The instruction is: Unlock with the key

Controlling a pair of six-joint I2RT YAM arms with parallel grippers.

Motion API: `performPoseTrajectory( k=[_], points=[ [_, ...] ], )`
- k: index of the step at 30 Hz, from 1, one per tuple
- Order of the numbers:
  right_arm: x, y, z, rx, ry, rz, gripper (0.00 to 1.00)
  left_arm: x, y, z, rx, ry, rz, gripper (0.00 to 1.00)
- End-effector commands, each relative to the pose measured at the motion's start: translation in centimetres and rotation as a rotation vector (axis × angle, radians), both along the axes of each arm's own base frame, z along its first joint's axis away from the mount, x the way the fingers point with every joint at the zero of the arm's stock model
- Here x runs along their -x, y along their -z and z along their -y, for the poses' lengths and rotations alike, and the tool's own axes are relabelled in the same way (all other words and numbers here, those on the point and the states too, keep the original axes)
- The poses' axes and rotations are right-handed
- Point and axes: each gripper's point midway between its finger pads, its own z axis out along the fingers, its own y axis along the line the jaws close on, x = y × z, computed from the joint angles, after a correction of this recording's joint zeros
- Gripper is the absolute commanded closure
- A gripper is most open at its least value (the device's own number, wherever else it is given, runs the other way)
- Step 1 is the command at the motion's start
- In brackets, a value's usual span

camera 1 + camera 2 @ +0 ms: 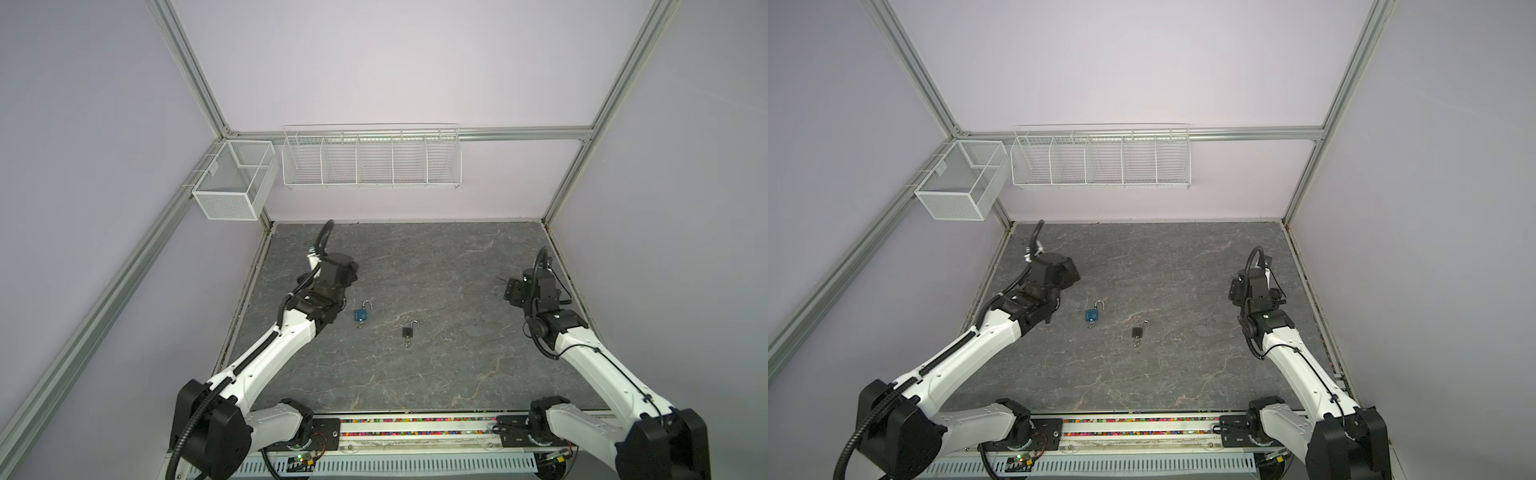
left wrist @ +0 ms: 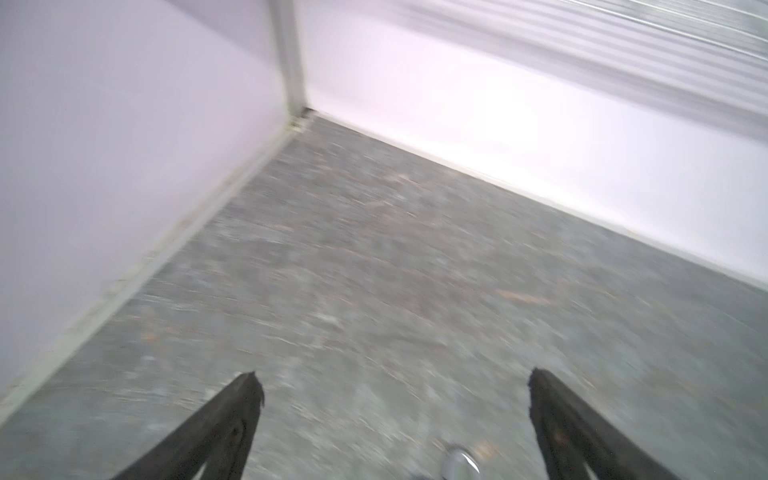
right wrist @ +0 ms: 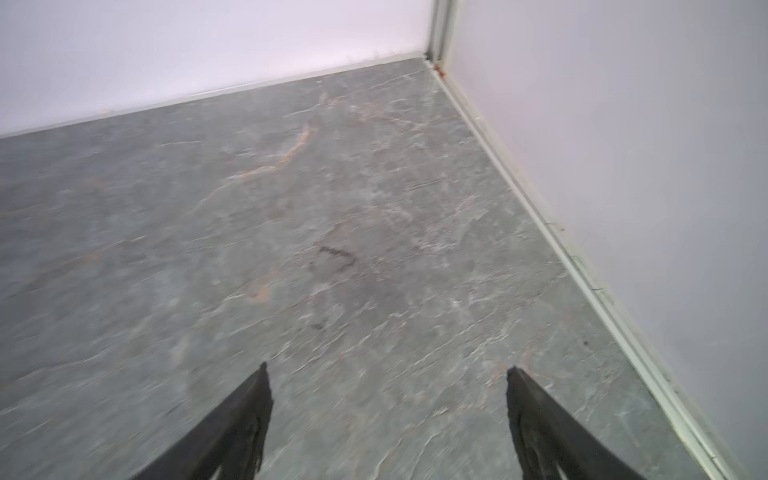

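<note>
Two small padlocks lie mid-table in both top views. The blue padlock (image 1: 360,314) (image 1: 1091,315) has its silver shackle (image 1: 368,305) offset to one side, and a small key (image 1: 359,324) pokes from its bottom. The black padlock (image 1: 407,331) (image 1: 1136,332) lies to its right, also with a key (image 1: 409,342) at its bottom. My left gripper (image 2: 395,384) is open and empty just left of the blue padlock. A blurred silver loop (image 2: 459,463) shows low between its fingers. My right gripper (image 3: 388,374) is open and empty, far right of both padlocks.
The grey marbled tabletop (image 1: 436,374) is walled on the left, back and right. A white mesh box (image 1: 235,178) and a long wire rack (image 1: 372,160) hang on the walls above the back left. The left arm (image 1: 291,328) sits close to the left wall, and the right arm (image 1: 552,324) close to the right wall.
</note>
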Motion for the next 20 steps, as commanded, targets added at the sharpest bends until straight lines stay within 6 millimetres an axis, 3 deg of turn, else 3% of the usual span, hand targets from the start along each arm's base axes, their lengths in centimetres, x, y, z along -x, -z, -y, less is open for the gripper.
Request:
performPoseTrajectory(
  k=[1, 3, 7, 9, 13, 15, 16, 17, 20],
  points=[
    [-1.4, 1.0, 3.6, 0.098, 0.087, 0.06, 0.11, 0.4, 2.0, -6.5, -0.144, -0.143, 0.009, 0.01],
    [-2.2, 2.5, 3.9, 0.065, 0.066, 0.079, 0.11, 0.0, 4.0, -8.0, -0.165, -0.136, 0.028, 0.01],
    [-4.5, 3.7, 2.3, 0.027, -0.07, 0.146, 0.11, -1.0, 6.9, -7.5, -0.216, -0.056, 0.078, 0.01],
    [-5.1, 3.2, 0.7, 0.032, -0.176, 0.216, 0.11, -1.7, 7.1, -6.8, -0.232, 0.001, 0.101, 0.01],
    [-5.2, 4.8, -2.1, 0.01, -0.364, 0.276, 0.11, -2.7, 7.3, -4.9, -0.199, 0.13, 0.178, 0.01],
    [-5.5, 5.6, -2.2, 0.031, -0.366, 0.306, 0.12, -2.8, 8.6, -3.7, -0.203, 0.208, 0.188, 0.01],
    [-5.6, 6.4, -1.8, 0.012, -0.345, 0.223, 0.12, -2.7, 9.1, -3.5, -0.207, 0.221, 0.205, 0.01],
    [-5.9, 6.1, -1.9, 0.009, -0.346, 0.203, 0.12, -2.9, 9.0, -3.7, -0.223, 0.208, 0.239, 0.01],
    [-5.8, 6.2, -2.0, 0.019, -0.348, 0.208, 0.12, -3.6, 9.7, -5.4, -0.165, 0.129, 0.126, 0.01]
  ],
)
